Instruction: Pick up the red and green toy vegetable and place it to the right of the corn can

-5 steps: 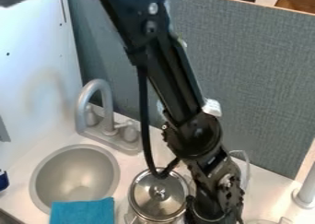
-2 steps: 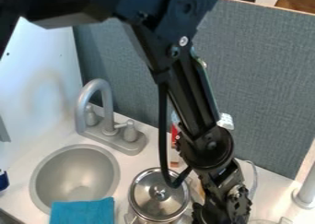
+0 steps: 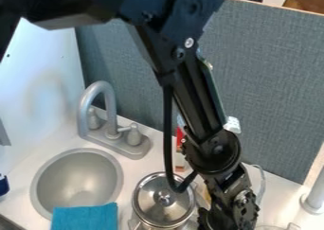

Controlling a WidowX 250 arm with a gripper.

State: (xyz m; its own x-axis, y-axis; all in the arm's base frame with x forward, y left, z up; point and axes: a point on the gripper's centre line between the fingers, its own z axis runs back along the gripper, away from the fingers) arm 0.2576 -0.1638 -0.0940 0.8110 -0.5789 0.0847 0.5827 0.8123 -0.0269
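At the far left I see a white wall panel, with a dark blue item low at the edge of my view. Next comes the round grey sink, set into the white counter, and a blue cloth lies over the near part of its rim. Behind the sink stands the grey faucet, its spout curved over at the top and a knob on each side. To the right of the sink, near the cloth, is the metal pot, upright on the counter with its shiny round lid on. Just right of the pot, at the bottom of my view, I have the gripper, pointing down at the end of my black arm; I cannot tell whether it is released or clenched, or whether it has hold of anything. Partly hidden behind the arm are a red and white item and, higher up, something white. A pale cord curves beside the arm, a clear item sits at the bottom edge, and a grey post stands at the far right. A grey fabric divider runs behind everything.
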